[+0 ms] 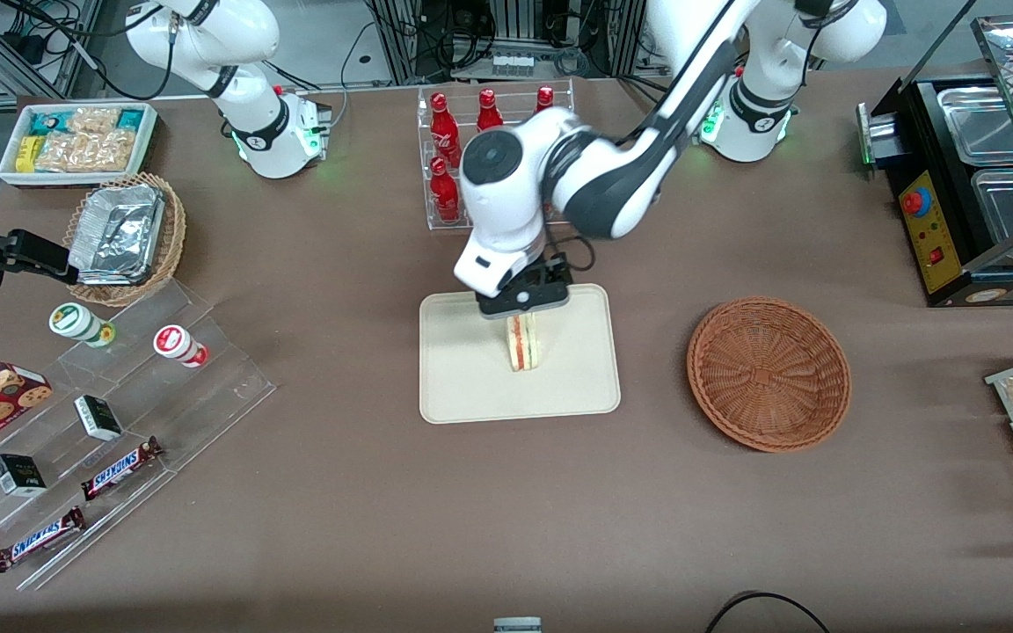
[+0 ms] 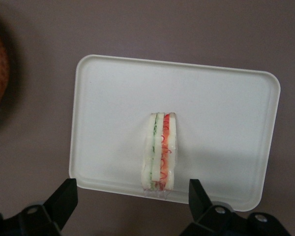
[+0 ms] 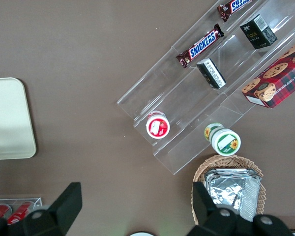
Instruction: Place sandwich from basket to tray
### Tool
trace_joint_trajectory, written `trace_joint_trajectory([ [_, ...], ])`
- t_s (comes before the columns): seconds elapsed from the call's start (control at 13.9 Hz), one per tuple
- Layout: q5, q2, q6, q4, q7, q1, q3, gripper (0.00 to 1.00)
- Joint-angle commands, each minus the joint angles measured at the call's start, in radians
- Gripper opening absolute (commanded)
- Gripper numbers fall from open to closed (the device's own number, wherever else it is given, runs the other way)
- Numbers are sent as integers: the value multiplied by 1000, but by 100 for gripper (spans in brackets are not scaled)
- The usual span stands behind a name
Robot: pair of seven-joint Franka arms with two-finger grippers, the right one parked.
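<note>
My fingers [image 2: 132,201] are spread wide and holding nothing, hanging right above the sandwich [image 1: 521,341], one on each side with a clear gap. The sandwich stands on its edge on the tray [image 1: 462,387], roughly in the middle, red and green filling stripes facing up at my wrist camera. The tray sits flat on the brown tabletop [image 1: 366,492]. The basket [image 1: 768,373] is on the tabletop too, beside the tray toward my end, with nothing in it. A rack of red bottles [image 1: 447,158] stands farther from the front camera than the tray.
</note>
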Motion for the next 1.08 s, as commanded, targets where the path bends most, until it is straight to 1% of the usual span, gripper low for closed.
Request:
trace_joint_trajectory([
  [0.0,-15,-115,-94,-28,0,72,-2,100],
  [0.14,-17,-175,-164,-32,17,133,-2,100],
  [0.29,-46,-235,-243,-32,122,213,-2,100],
  [0.36,-63,-264,-273,-34,188,262,-2,100],
  [0.58,-74,-327,-359,-42,403,400,-2,100],
  [0.79,-158,-393,-427,-49,682,567,-2,100],
  [0.86,-163,-410,-445,-57,746,605,-2,100],
  [1.01,-163,-445,-459,-86,816,668,0,100],
])
